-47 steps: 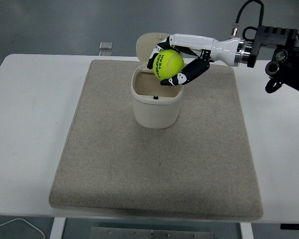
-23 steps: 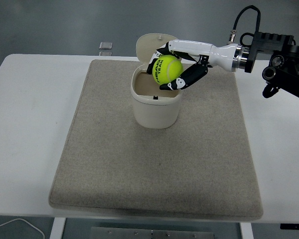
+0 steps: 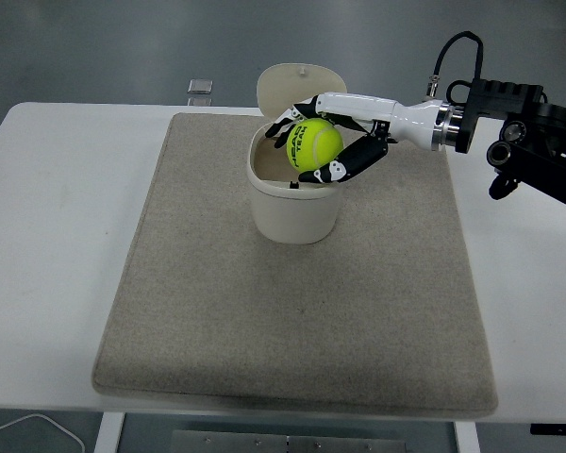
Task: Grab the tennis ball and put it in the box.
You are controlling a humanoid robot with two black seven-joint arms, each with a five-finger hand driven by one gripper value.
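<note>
A yellow-green tennis ball (image 3: 313, 143) is held in my right hand (image 3: 323, 142), whose fingers are curled around it. The hand holds the ball just above the open mouth of a cream-coloured box (image 3: 295, 206) that stands on a beige mat (image 3: 292, 311). The box's round lid (image 3: 297, 87) is tipped up behind it. The ball's lower part sits at about the level of the box's rim. My right arm reaches in from the right edge. My left arm is out of view.
A small grey square object (image 3: 200, 87) is beyond the white table's far edge, behind the mat's far left corner. A white cable (image 3: 28, 429) shows below the table's near left edge.
My right hand has moved the ball down over the box's open mouth.
</note>
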